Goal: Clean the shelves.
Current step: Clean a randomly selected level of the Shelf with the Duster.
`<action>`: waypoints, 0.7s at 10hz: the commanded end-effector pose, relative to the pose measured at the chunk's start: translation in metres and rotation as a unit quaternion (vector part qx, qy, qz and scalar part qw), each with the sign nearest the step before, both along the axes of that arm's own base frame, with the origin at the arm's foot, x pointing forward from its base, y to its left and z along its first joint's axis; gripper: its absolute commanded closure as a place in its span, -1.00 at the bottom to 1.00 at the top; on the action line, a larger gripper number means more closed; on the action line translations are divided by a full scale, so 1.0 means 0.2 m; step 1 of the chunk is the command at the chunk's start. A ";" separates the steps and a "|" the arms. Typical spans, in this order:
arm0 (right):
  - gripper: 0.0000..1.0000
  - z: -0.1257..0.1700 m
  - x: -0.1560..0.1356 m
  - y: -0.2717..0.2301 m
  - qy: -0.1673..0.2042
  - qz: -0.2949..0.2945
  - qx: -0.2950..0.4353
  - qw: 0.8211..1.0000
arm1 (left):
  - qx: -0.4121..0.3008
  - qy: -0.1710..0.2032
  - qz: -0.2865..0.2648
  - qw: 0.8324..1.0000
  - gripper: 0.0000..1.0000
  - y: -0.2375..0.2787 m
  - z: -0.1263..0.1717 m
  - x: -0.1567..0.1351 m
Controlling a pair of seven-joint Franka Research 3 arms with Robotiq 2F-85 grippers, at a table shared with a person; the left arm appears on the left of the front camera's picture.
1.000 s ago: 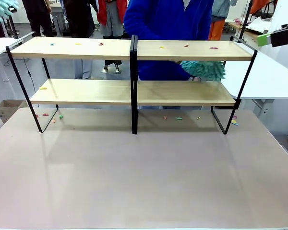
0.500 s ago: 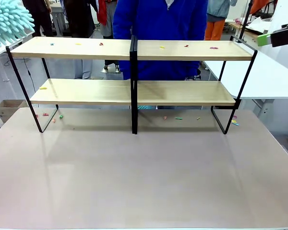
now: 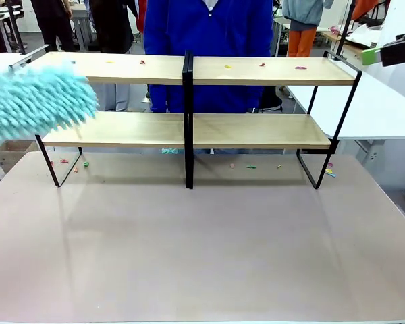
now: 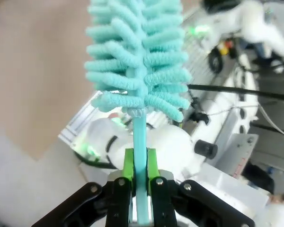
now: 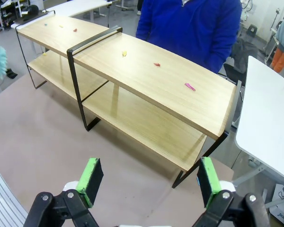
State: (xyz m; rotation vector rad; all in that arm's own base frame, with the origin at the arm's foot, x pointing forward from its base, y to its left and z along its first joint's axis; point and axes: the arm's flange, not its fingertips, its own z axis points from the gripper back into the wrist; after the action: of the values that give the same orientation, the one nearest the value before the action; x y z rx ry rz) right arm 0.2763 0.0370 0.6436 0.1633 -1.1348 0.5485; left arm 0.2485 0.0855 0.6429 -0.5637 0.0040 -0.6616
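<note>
The long two-board light-wood shelves in their thin black metal frame stood along the far edge of the grey-brown table, running nearly from its left edge to its right. A fluffy teal chenille duster, blurred, hung in front of the shelves' left end, level with the gap between the upper and lower boards, above the table's far-left corner. In the left wrist view, the left gripper had its green pads clamped on the duster's slim teal handle, the head pointing away from it. The right gripper hovered over the table's near-right part with its jaws spread wide and nothing between them, facing the shelves. Small coloured scraps lay scattered along the top board, and more scraps sat on the table beneath the lower board. A person in a blue top stood just behind the shelves, near the centre post.
</note>
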 end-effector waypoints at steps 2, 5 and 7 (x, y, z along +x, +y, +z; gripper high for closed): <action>-1.00 0.00 0.00 0.00 0.000 -0.001 0.002 1.000 | 0.113 -0.053 0.087 0.988 0.75 -0.33 -0.22 0.15; -1.00 0.00 0.00 0.00 0.000 -0.001 0.002 1.000 | 0.098 -0.053 0.078 0.991 0.75 -0.37 -0.22 0.21; -1.00 0.00 0.00 0.00 0.000 -0.001 0.002 1.000 | 0.098 -0.053 0.078 0.991 0.75 -0.37 -0.22 0.21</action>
State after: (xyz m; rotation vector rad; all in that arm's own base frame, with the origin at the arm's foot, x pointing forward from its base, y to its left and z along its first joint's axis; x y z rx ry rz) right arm 0.2761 0.0368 0.6438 0.1635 -1.1353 0.5482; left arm 0.2982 0.0056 0.5905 -0.3498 -0.0480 -0.5206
